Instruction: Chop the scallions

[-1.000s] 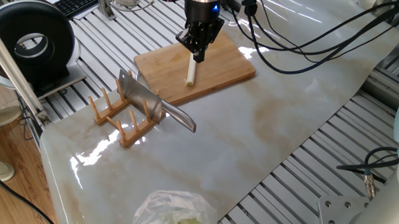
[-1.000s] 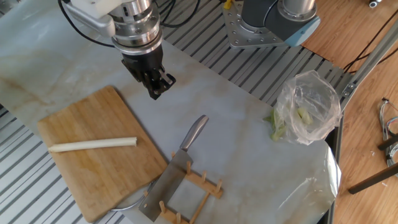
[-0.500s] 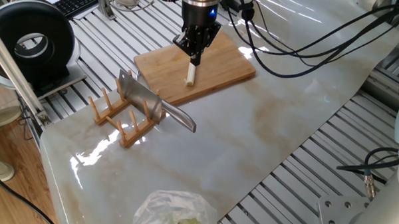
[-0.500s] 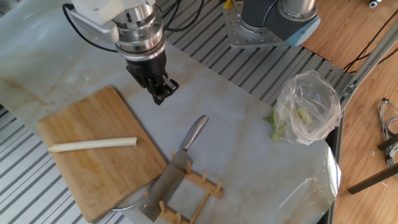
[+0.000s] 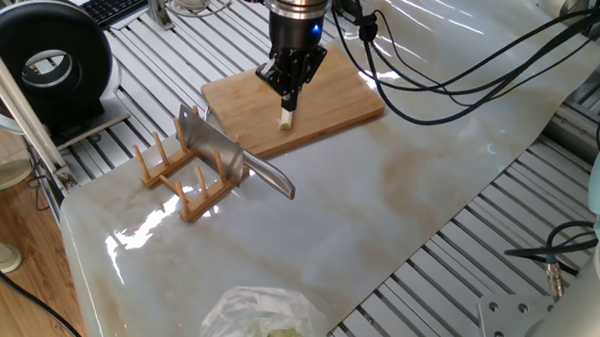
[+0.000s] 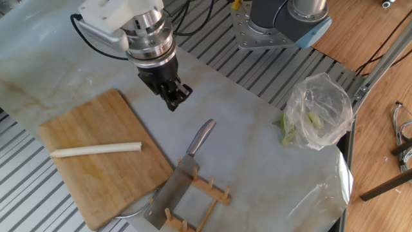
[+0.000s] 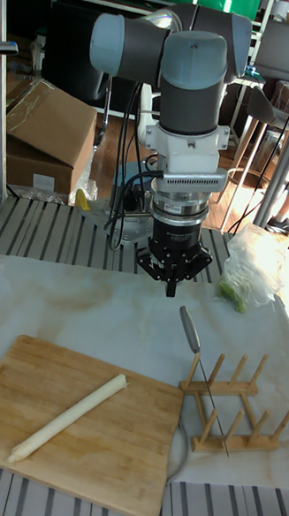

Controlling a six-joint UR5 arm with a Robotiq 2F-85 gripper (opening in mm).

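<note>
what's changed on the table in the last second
Only the gripper moved: empty and shut, it has travelled away from the cutting board toward the cleaver handle. The scallion, cleaver, wooden rack and plastic bag stayed put.

Scallions (image 6: 96,150) — one whole pale stalk, seemingly uncut — lying flat.

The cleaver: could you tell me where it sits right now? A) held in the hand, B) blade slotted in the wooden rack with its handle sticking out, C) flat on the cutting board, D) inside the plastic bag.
B: the cleaver stands with its blade between the pegs of the wooden rack, handle pointing out towards the hand, which holds nothing.
</note>
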